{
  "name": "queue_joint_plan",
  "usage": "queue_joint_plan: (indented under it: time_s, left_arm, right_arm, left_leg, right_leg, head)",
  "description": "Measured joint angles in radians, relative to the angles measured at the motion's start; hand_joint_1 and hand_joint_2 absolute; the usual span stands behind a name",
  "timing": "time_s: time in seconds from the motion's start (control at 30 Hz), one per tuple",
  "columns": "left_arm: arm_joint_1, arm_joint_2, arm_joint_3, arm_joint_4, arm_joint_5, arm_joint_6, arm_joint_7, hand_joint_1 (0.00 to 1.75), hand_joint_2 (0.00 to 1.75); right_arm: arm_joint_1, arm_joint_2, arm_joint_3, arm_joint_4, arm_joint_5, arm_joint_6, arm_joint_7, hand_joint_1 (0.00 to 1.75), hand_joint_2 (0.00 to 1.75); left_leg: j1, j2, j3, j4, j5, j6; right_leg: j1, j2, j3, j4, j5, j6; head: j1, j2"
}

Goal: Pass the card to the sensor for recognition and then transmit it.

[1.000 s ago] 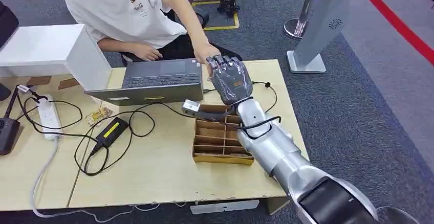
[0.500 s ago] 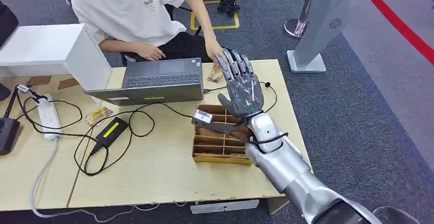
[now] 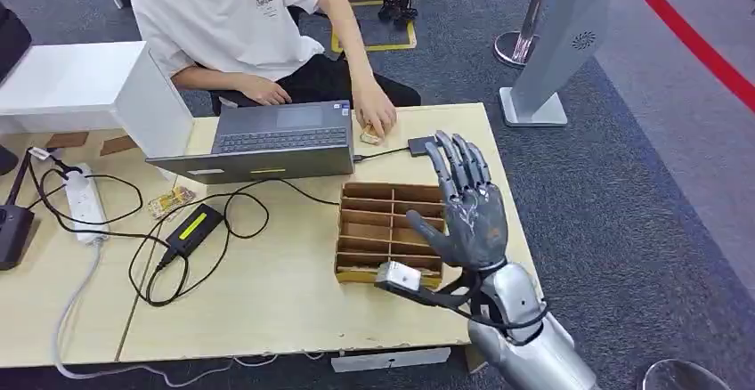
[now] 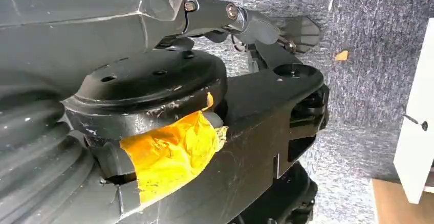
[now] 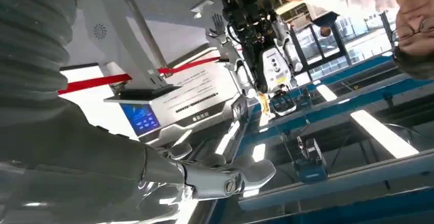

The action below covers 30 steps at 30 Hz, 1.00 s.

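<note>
Landmark: wooden divider tray on the light wood table. Nearest, at the tray's front right corner, the right hand stands raised above the table edge, fingers spread and pointing away from the robot, palm empty; its wrist camera block overhangs the tray's front rim. In the right wrist view the fingers extend straight with nothing between them. Left of the tray lies a black power adapter with a yellow label, its cable looping toward the tray's far left corner; further left, a white power strip. Behind the tray sits an open grey laptop, and a small dark sensor pad lies just behind the tray's far right corner, wired to the laptop. The card lies on the table behind the tray, beside the laptop's right edge, under the person's hand; the person in a white shirt sits beyond the table. Change from half a second ago: the right hand has drawn back from over the tray's far side to its near corner, and the person's hand now presses the card down. Left hand state: cannot tell.
</note>
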Motion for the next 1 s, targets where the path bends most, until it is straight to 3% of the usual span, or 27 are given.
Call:
queue_joint_plan:
  time_s: [0.23,0.47,0.67,1.0]
  left_arm:
    - [0.002,0.000,0.011,0.000,0.034,-0.001,-0.005,0.00,1.75]
    - [0.002,0.006,0.024,0.000,0.044,-0.021,0.003,0.00,1.75]
    - [0.002,0.009,0.025,0.000,0.042,-0.027,0.006,0.00,1.75]
    - [0.000,0.010,0.024,0.000,0.024,-0.025,0.013,0.00,1.75]
  right_arm:
    - [0.223,-0.094,-0.032,-0.146,0.016,0.025,-0.032,0.00,1.75]
    - [0.368,-0.142,-0.045,-0.173,0.004,0.019,-0.002,0.00,1.75]
    - [0.381,-0.143,-0.026,-0.108,0.035,0.009,0.040,0.00,1.75]
    - [0.288,-0.093,0.027,0.083,-0.006,0.031,0.012,0.00,1.75]
  left_leg:
    - [0.000,0.000,0.000,0.000,-0.002,0.002]
    - [0.000,0.000,0.000,0.000,-0.002,0.002]
    - [0.000,0.001,0.000,0.000,-0.002,0.002]
    - [0.000,0.001,0.000,0.000,-0.001,0.002]
  right_leg:
    - [0.000,-0.001,0.000,-0.001,-0.001,0.001]
    - [0.000,0.000,0.000,-0.001,-0.002,0.000]
    - [0.000,0.000,0.001,0.000,-0.002,0.000]
    - [0.000,0.000,0.001,0.000,-0.001,0.000]
  head:
    - [0.000,0.000]
    - [0.000,0.000]
    - [0.000,0.000]
    - [0.000,0.000]
